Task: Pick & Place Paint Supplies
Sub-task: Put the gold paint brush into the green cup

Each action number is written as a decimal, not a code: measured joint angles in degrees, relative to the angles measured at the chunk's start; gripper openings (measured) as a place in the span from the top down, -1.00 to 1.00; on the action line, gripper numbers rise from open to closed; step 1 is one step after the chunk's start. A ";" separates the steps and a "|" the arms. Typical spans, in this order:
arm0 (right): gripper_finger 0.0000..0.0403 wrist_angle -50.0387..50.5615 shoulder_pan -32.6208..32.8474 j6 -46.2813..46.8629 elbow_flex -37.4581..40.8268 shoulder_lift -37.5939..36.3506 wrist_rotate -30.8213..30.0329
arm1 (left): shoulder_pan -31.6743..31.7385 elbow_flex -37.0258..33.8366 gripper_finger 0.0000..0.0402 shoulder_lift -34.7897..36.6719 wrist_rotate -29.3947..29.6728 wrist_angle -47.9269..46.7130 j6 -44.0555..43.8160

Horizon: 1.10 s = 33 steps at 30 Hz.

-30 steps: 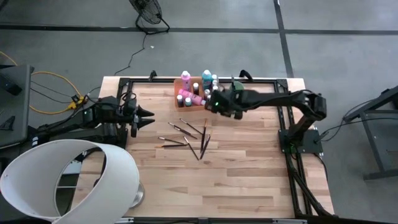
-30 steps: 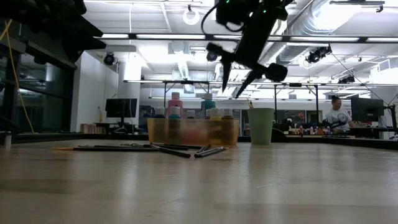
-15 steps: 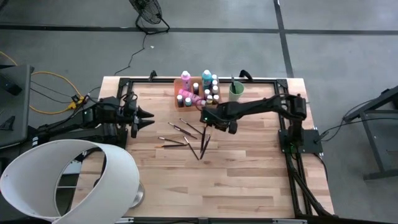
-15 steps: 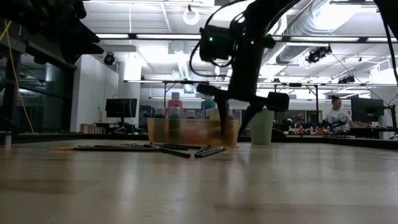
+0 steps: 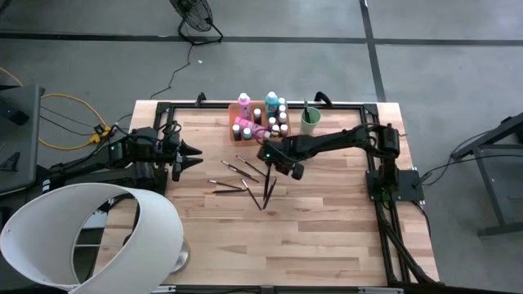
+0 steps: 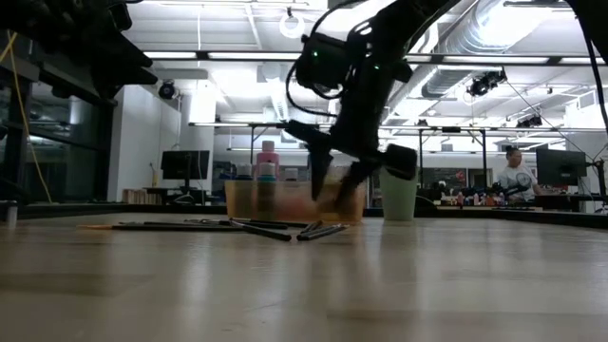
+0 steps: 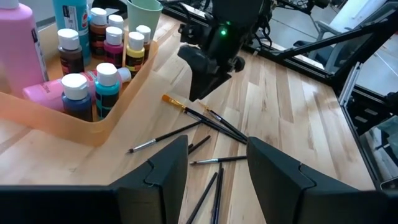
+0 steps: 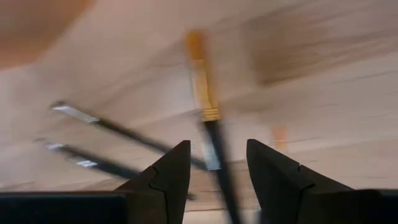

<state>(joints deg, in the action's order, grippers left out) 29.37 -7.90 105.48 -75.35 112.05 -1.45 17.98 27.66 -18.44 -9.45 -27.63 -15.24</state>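
My right gripper point(image 8: 217, 163) hangs low, fingers apart and empty, over a gold-ferruled paintbrush point(image 8: 203, 93) lying between them on the counter point(image 5: 327, 212); crossing brushes point(image 5: 245, 181) could snag or scatter. Farther off, paint bottles point(image 7: 93, 56) fill the orange tray point(image 7: 74, 121). The left wrist view shows my idle left fingers point(image 7: 161, 168) parted.

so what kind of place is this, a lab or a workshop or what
Most likely a robotics lab in an open, industrial-style office. Exposed ducts and strip lights run overhead, desks with monitors stand behind the table, a person sits at one, and the wooden table stands on bare concrete.
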 joint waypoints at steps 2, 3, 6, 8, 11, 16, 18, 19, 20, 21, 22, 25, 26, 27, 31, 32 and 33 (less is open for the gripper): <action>0.27 -1.75 -0.08 0.30 -0.45 0.00 -0.63 | 0.00 0.00 0.20 0.00 0.00 0.01 0.02; 0.28 -1.42 -0.20 0.35 -1.00 0.00 -1.14 | 0.00 0.00 0.20 0.00 0.02 0.01 0.07; 0.32 -1.49 -0.46 -0.60 -3.31 0.00 -1.70 | -0.01 0.00 0.20 0.00 0.09 0.01 0.16; 0.34 -0.69 -0.46 -2.35 -5.59 0.00 -2.63 | 0.00 0.00 0.20 0.00 0.16 0.01 0.17; 0.37 0.95 -0.45 -4.39 -10.27 0.00 -4.72 | -0.02 0.00 0.20 0.00 0.15 0.03 0.17; 0.38 6.00 -0.63 -10.09 -20.23 2.72 -6.38 | 0.00 0.00 0.20 -0.02 0.15 0.06 0.17; 0.38 11.55 -0.72 -12.74 -25.86 5.91 -6.49 | 0.00 0.00 0.20 -0.02 0.15 0.18 0.17; 0.38 14.23 -0.73 -13.88 -28.73 7.70 -6.10 | 0.00 0.00 0.20 -0.02 0.15 0.23 0.17; 0.38 17.17 -0.75 -15.03 -31.47 9.53 -5.78 | 0.00 0.00 0.20 -0.02 0.14 0.19 0.17; 0.38 20.58 -0.76 -16.08 -33.93 11.32 -5.36 | -0.02 0.00 0.20 -0.02 0.15 0.25 0.17; 0.38 24.00 -0.66 -16.65 -35.95 12.91 -5.17 | 0.00 0.00 0.20 -0.02 0.15 0.30 0.03; 0.38 32.02 -0.33 -16.33 -38.70 15.09 -4.73 | -0.01 0.00 0.20 -0.02 0.13 0.27 -0.12; 0.38 34.05 -0.24 -15.83 -38.66 15.13 -5.09 | 0.00 0.00 0.20 -0.02 0.13 0.25 -0.17; 0.38 36.07 -0.10 -15.36 -38.43 15.11 -5.78 | 0.00 0.00 0.20 -0.02 0.11 0.26 -0.22; 0.38 42.85 0.15 -14.21 -37.25 15.10 -8.39 | -0.02 0.00 0.20 -0.02 0.11 0.25 -0.23; 0.38 43.37 0.15 -14.22 -36.79 15.09 -8.64 | -0.01 0.00 0.20 -0.02 0.11 0.22 -0.24; 0.38 43.55 0.13 -14.19 -36.10 15.04 -8.34 | 0.00 0.00 0.20 -0.02 0.11 0.16 -0.23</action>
<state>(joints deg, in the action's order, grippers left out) 72.92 -7.77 91.29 -111.46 127.09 -9.79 17.98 27.66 -18.46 -9.34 -27.46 -15.47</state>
